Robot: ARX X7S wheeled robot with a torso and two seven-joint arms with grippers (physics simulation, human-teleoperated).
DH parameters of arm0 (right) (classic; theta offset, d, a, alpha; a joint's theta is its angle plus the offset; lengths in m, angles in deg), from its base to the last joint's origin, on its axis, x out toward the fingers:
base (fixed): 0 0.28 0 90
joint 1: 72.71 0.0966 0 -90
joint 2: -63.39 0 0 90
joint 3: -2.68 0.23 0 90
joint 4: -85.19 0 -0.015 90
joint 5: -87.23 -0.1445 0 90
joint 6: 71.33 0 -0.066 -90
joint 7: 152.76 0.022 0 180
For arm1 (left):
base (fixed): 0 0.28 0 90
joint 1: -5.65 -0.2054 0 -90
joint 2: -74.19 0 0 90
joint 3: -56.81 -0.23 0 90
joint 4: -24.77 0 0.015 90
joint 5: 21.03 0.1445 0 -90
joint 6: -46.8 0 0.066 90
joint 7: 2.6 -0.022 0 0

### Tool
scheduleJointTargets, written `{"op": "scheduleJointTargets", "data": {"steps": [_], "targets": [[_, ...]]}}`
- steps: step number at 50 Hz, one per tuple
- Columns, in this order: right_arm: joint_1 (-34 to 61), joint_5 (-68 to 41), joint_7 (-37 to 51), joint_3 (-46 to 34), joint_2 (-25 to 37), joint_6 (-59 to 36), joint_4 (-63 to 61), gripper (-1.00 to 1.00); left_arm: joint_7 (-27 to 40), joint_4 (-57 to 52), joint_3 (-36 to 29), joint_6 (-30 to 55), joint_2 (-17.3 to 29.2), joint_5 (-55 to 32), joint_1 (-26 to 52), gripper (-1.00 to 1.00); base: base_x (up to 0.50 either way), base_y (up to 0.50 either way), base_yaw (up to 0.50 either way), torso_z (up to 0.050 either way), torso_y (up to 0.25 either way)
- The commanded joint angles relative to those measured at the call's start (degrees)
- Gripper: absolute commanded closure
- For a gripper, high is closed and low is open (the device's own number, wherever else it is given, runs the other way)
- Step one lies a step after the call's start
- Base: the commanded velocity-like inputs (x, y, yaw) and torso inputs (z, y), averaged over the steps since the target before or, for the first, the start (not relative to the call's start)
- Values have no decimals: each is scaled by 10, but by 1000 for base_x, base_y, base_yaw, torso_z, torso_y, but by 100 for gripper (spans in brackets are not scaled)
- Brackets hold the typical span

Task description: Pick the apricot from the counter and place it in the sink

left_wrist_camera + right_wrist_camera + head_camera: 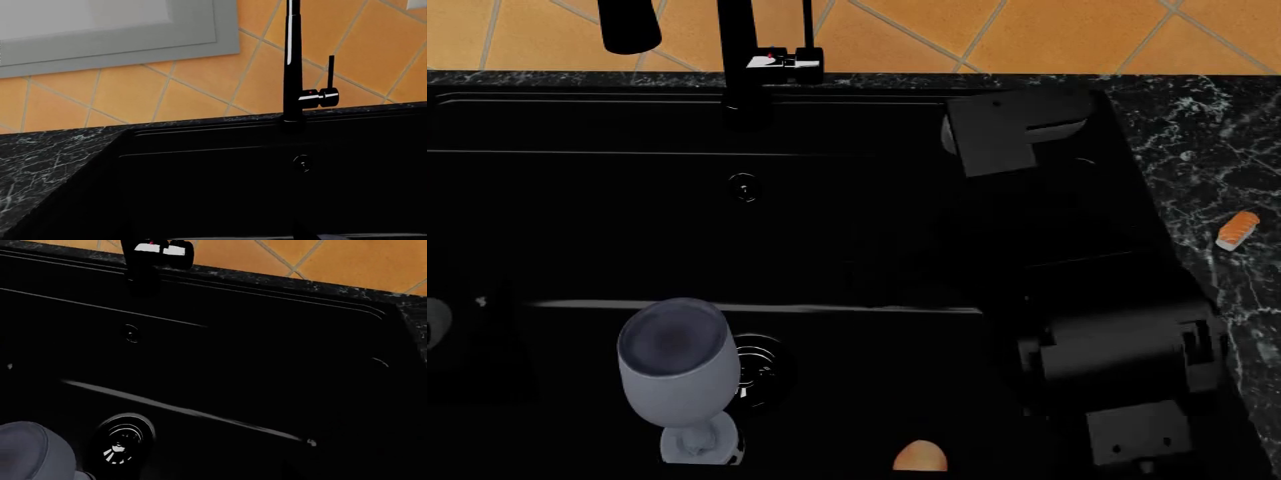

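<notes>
Head view first: the apricot (920, 456) sits on the floor of the sink (868, 250), close to the front wall, cut off a bit by the frame edge. A grey cup (678, 372) stands beside the drain (751, 365), partly covering it. The right arm is a dark bulk over the sink's right side, black on black, so I honestly can't tell how the right gripper's jaws stand. A small orange-and-white piece (1237, 230) lies on the counter (1214, 130) near the right edge.

Left wrist view: just the faucet (292, 65), the sink's back wall and a strip of counter (40, 165). No gripper showing.

Right wrist view: the basin from above, drain (123, 440), and a corner of the cup (30, 452) cut off. No fingers visible here either.
</notes>
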State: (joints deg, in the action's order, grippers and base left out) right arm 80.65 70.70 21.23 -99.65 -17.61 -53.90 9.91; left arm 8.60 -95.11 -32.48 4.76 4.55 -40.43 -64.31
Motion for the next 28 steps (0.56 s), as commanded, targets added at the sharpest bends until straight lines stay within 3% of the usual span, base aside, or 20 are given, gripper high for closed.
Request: {"op": "scheduleJointTargets", "data": {"steps": [1, 6, 10, 16, 24, 28], "targets": [[-103, -34, 44, 83, 36, -121, -326, -100, 3, 0, 3, -3, 1, -2, -4, -100, 0, 0, 0, 0, 0], [-154, -92, 54, 147, 55, -174, -473, -100, 4, -3, 3, -2, 3, -2, -4, -100, 0, 0, 0, 0, 0], [-199, -296, 188, 215, 108, -174, -523, -100, 5, -9, 6, 1, 4, -5, -5, -100, 0, 0, 0, 0, 0], [-285, -478, 271, 337, 150, -171, -593, -100, 7, -13, 7, 1, 3, -7, -7, -100, 0, 0, 0, 0, 0], [-376, -565, 277, 433, 187, -136, -666, -100, 7, -20, 8, 1, 6, -11, -10, -100, 0, 0, 0, 0, 0], [-448, -592, 248, 523, 192, -92, -701, -100, 8, -23, 12, 2, 7, -12, -13, -100, 0, 0, 0, 0, 0]]}}
